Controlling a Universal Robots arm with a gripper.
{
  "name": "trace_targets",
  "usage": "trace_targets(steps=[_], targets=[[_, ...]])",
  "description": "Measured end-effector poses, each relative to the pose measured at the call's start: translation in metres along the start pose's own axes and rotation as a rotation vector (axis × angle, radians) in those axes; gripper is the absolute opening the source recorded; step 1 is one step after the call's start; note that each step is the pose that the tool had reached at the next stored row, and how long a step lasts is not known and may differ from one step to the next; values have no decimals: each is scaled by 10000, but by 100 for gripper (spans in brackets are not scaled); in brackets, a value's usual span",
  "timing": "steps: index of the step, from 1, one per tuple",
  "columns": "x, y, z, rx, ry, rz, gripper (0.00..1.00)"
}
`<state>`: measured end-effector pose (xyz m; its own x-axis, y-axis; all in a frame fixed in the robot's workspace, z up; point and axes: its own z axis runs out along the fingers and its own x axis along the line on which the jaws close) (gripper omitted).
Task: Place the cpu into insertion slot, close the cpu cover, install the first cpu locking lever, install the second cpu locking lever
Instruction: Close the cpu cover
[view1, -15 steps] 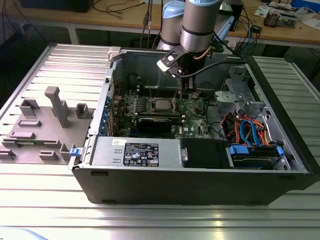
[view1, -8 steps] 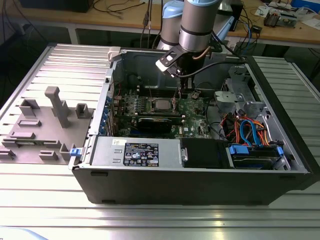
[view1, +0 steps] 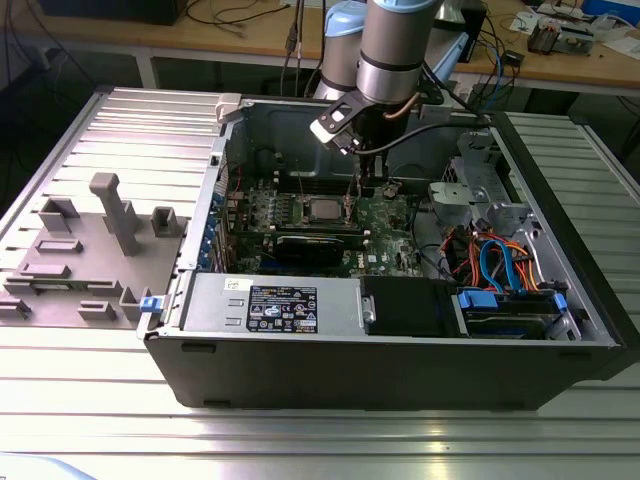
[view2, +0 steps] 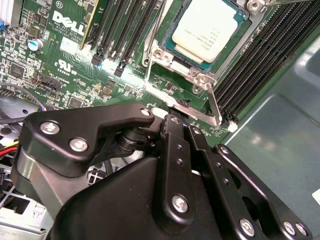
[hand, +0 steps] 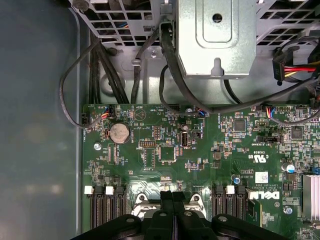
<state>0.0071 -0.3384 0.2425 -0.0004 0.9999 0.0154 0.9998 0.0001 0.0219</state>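
Observation:
The cpu (view2: 207, 30), a pale silver square chip, lies flat in the insertion slot (view2: 156, 53) on the green motherboard, also visible as the cpu (view1: 322, 210) inside the open computer case. The cpu cover (view2: 200, 76), a grey metal frame, lies around the chip. One thin locking lever (view2: 150, 47) runs along one side of the socket. A second lever (view2: 215, 105) stands slanted by the socket's corner. My black gripper (view2: 180, 122) hovers just beside the socket edge, fingers shut together with nothing visible between them. It shows as gripper (hand: 172, 196) and gripper (view1: 366, 190).
Black memory slots (view2: 260, 55) flank the socket. A metal drive cage (hand: 215, 35) and black cables (hand: 100, 65) sit beyond the board. In the exterior view, a power supply (view1: 270, 305) and blue cables (view1: 495, 265) line the case front; a grey fixture (view1: 90, 250) stands on its left.

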Motion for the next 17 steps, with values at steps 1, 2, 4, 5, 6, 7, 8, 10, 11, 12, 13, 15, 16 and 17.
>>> trace_targets(steps=[1, 2, 4, 5, 6, 7, 8, 10, 11, 12, 13, 15, 16, 17], targets=[[0, -1, 0, 0, 0, 0, 11], [0, -3, 0, 0, 0, -1, 11], [0, -6, 0, 0, -1, -2, 11], [0, -7, 0, 0, -1, -1, 11], [0, -9, 0, 0, -1, 0, 11], [0, -11, 0, 0, 0, 0, 11], [0, -14, 0, 0, -1, -1, 11], [0, -17, -1, 0, 0, -2, 11], [0, -19, -1, 0, 0, -2, 11], [0, -21, -1, 0, 0, -1, 11], [0, -21, -1, 0, -1, -2, 11], [0, -23, -1, 0, 0, -1, 11], [0, -23, -1, 0, -1, -1, 11], [0, -24, -1, 0, 0, -1, 11]])
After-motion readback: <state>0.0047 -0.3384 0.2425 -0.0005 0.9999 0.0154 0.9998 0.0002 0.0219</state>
